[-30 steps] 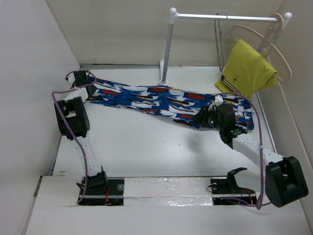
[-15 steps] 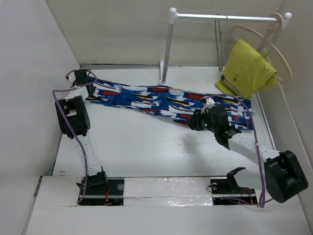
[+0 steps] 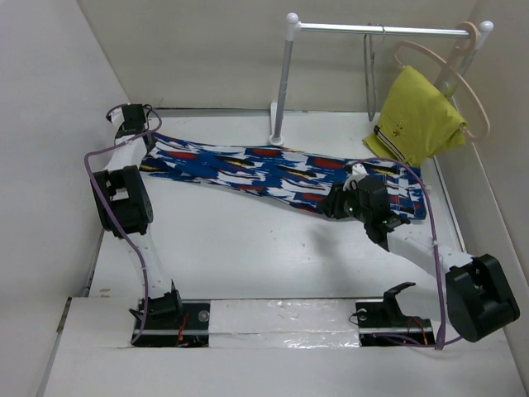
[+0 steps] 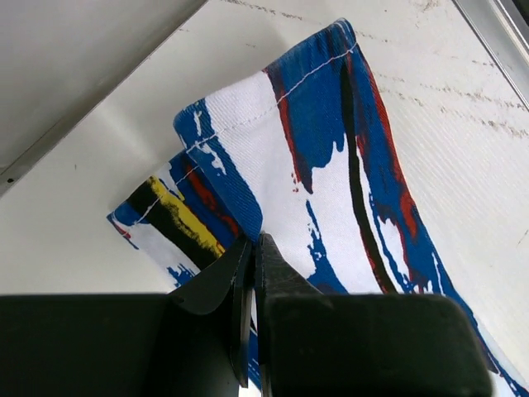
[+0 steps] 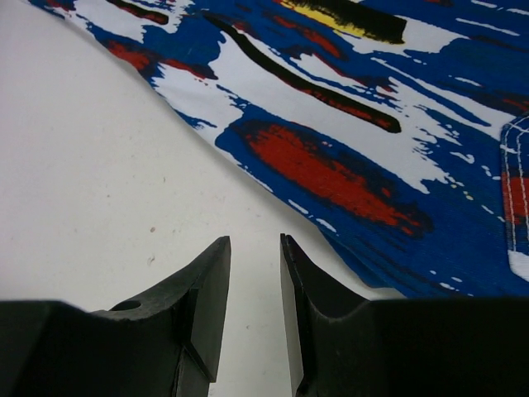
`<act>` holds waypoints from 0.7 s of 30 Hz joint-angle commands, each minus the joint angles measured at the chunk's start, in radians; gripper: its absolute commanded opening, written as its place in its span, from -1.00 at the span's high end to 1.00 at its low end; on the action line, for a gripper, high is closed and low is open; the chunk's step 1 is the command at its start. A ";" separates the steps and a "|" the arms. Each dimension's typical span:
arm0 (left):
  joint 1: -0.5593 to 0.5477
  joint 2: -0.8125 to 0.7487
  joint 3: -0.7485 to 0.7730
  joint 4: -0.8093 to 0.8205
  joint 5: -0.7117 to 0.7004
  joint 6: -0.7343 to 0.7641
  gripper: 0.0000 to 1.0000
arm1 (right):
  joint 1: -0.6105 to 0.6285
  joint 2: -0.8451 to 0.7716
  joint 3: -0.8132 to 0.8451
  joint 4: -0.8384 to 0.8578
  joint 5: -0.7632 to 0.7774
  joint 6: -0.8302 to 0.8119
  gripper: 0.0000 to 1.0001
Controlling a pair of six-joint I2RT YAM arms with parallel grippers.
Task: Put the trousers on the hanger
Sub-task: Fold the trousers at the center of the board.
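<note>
The trousers, in a blue-and-white print with red, black and yellow streaks, lie stretched across the table from far left to right. My left gripper is shut on their leg hem at the far left. In the left wrist view the jaws pinch a fold of the printed cloth. My right gripper hovers at the near edge of the waist end. It is open over bare table, with the trousers' edge just ahead. The thin wire hanger hangs from the rail.
A white-posted rail stands at the back, its post just behind the trousers. A pale beige hanger carrying a yellow garment hangs at the back right. White walls close in on the left and right.
My left gripper has shut on the hem and lifted it a little. The right gripper has shifted slightly left along the trousers' near edge.
</note>
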 commanded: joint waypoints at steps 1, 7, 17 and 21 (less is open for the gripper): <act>0.003 -0.072 0.043 -0.023 -0.044 0.027 1.00 | -0.013 -0.023 0.017 0.056 -0.005 -0.018 0.27; 0.003 -0.136 -0.064 -0.014 -0.096 0.013 1.00 | -0.034 -0.017 0.017 0.048 0.008 -0.018 0.27; 0.038 -0.112 -0.149 -0.003 -0.104 0.001 -0.14 | -0.092 -0.040 0.000 0.030 0.009 -0.007 0.18; 0.029 -0.151 -0.196 0.021 -0.120 -0.004 -0.13 | -0.092 -0.048 -0.003 0.027 0.020 -0.006 0.16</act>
